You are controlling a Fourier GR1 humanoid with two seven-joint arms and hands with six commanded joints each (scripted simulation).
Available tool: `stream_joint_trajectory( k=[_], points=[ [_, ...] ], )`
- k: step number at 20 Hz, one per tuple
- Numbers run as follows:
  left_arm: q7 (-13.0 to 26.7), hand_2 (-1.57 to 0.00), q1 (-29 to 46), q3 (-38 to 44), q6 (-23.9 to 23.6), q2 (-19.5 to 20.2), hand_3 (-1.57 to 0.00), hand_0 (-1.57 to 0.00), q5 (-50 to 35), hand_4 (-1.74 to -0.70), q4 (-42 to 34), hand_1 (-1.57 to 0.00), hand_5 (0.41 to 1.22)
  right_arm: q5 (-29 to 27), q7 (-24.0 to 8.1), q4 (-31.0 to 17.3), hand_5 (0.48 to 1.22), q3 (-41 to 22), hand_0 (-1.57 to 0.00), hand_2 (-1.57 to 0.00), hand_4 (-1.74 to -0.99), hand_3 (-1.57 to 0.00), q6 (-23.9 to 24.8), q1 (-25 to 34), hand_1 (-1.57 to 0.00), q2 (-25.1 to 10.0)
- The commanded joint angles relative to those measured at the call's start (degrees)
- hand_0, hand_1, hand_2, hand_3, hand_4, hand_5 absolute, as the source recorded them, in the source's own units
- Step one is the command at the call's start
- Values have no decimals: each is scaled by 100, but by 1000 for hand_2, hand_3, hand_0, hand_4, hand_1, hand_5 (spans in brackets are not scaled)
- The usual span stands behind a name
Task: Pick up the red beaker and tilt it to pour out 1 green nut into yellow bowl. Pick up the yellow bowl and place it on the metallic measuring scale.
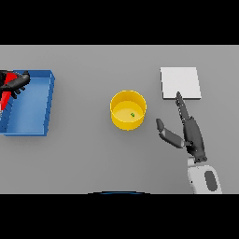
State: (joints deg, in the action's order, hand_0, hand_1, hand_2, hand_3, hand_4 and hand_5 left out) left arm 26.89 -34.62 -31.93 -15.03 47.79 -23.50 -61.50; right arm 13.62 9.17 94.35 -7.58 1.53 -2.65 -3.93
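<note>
The yellow bowl (128,109) stands upright at the table's middle with one small green nut (132,114) lying inside it. To its right, my right hand (192,133) is open, fingers straight and pointing away, thumb spread toward the bowl but apart from it. Its fingertip reaches the near edge of the flat light grey scale (180,82) at the back right. At the far left my left hand (16,83) is curled round the red beaker (5,95), held over the blue tray and partly cut off by the view's edge.
A blue tray (45,109) with raised walls sits at the left side of the table, under the left hand and beaker.
</note>
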Motion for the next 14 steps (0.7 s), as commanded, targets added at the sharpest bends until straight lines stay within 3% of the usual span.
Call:
stream_joint_trajectory(
  k=[1, 3, 6, 11, 14],
  points=[
    [12, -839, 134, 3, 197, 125, -707, -1003, -118, -933, -174, -883, 697, -45, -16, 0, 671, 37, 1, 1, -1162, 1, -15, 47, 1, -26],
    [128, -536, 136, -26, 396, 209, -452, -641, -188, -823, -288, -565, 667, -21, -22, -59, 677, 1, 1, 1, -1151, 1, 11, 90, 1, 40],
    [179, -274, 54, -254, 490, 206, -231, -328, 108, -750, -183, -289, 647, -143, 50, 3, 688, 79, 1, 1, -1148, 1, -71, 72, 1, -56],
    [98, -89, -115, -296, 251, 93, -75, -107, 365, -708, 76, -94, 647, -34, 6, 10, 688, 44, 1, 1, -1176, 1, -33, 35, 1, -75],
    [-248, -45, -17, -205, 17, 121, -38, -54, 397, -711, 11, -48, 663, 352, -274, 92, 677, -125, 1, 1, -1163, 1, 76, 16, 1, -121]
  ],
)
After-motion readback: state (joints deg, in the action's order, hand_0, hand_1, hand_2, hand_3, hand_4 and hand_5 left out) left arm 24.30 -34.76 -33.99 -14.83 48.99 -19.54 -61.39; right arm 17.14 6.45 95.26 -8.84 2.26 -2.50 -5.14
